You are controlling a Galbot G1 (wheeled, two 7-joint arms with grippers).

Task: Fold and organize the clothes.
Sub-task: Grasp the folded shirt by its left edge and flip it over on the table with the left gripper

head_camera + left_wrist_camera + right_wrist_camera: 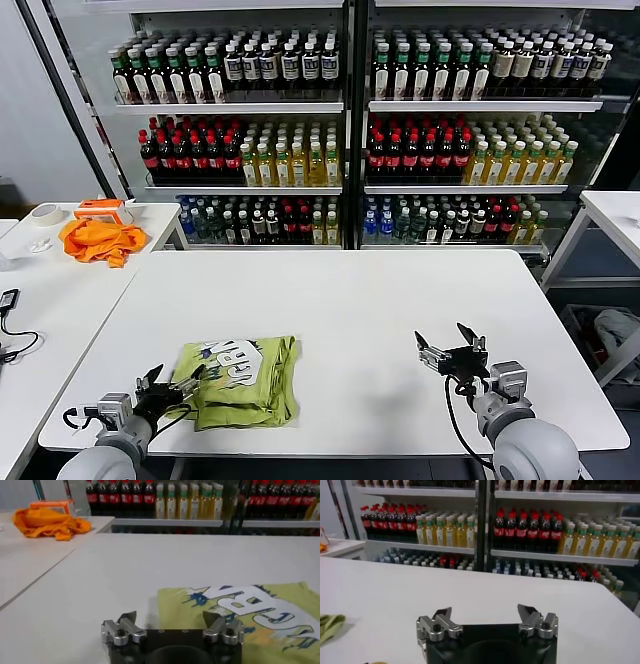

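Observation:
The lime yellow-green T-shirt (243,378) lies folded near the front left of the white table (360,300), white and blue lettering facing up; it also shows in the left wrist view (250,617). My left gripper (172,381) is open and empty, low at the shirt's left front edge; in the left wrist view (170,618) its right fingertip hangs over the cloth. My right gripper (446,344) is open and empty above bare table at the front right, well apart from the shirt, whose edge shows in the right wrist view (329,626).
A bright orange cloth (98,240) and a tape roll (45,213) lie on a side table at the far left. Glass-fronted shelves of bottles (350,130) stand behind the table. A black cable (12,330) lies on the left table.

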